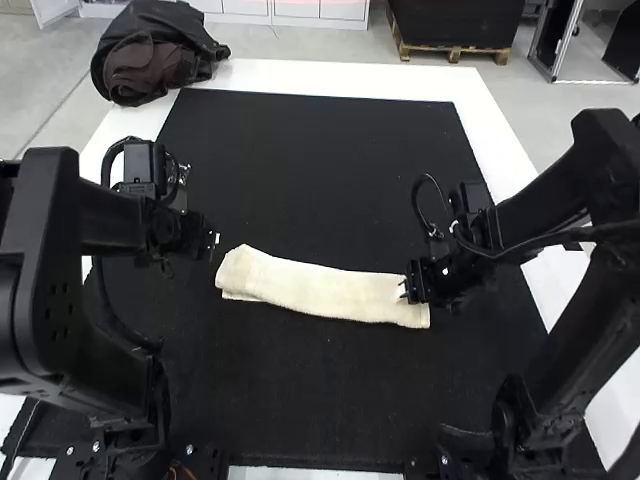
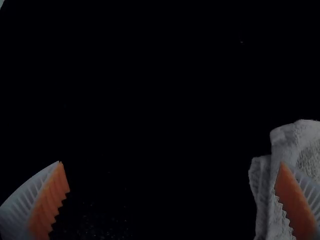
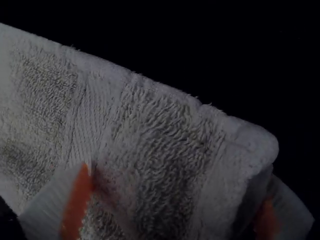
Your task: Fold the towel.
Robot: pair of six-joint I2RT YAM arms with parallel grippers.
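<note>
White towel (image 3: 160, 125) spans the gap between our parted right fingers (image 3: 76, 205) (left fingers (image 2: 47, 205) apart too); closing this low, we can pinch more than one layer.

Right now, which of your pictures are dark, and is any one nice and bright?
High view: bright, with the pale towel standing out against the black mat; left wrist view: very dark, the mat almost pure black, the orange pads still visible; right wrist view: dim, but the towel's weave shows.
</note>
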